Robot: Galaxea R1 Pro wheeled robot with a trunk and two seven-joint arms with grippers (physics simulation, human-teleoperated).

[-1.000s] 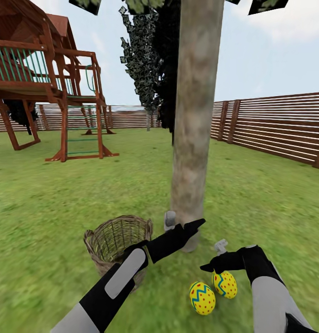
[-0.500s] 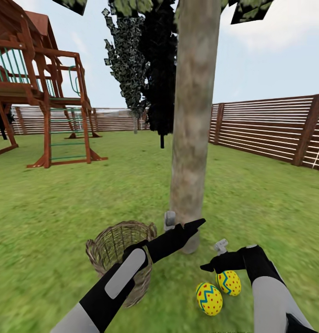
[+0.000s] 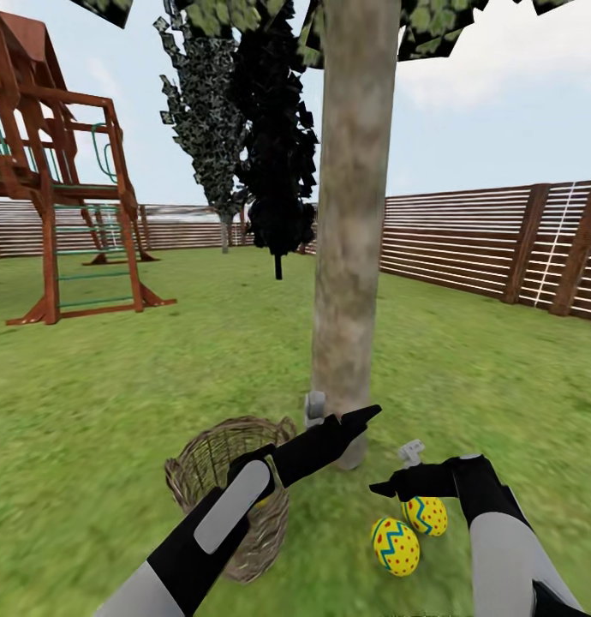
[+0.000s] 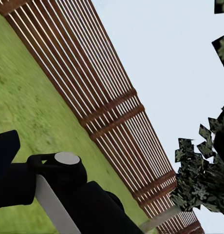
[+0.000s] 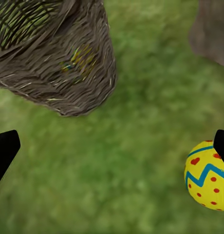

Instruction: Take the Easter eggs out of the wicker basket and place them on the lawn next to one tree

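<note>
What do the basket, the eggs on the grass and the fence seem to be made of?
The wicker basket looks like open woven wicker, matte brown-grey; grass shows between its strands. The Easter eggs look smooth and painted, yellow with blue-green zigzags and red dots; plastic or painted shell, I cannot tell which. The fence looks like brown wooden slats on darker posts.

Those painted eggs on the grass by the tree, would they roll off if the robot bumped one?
Probably a little: the two Easter eggs are smooth and rounded, lying on their sides. An egg shape tends to curve rather than roll straight. The lawn looks flat, so they would likely settle quickly.
</note>
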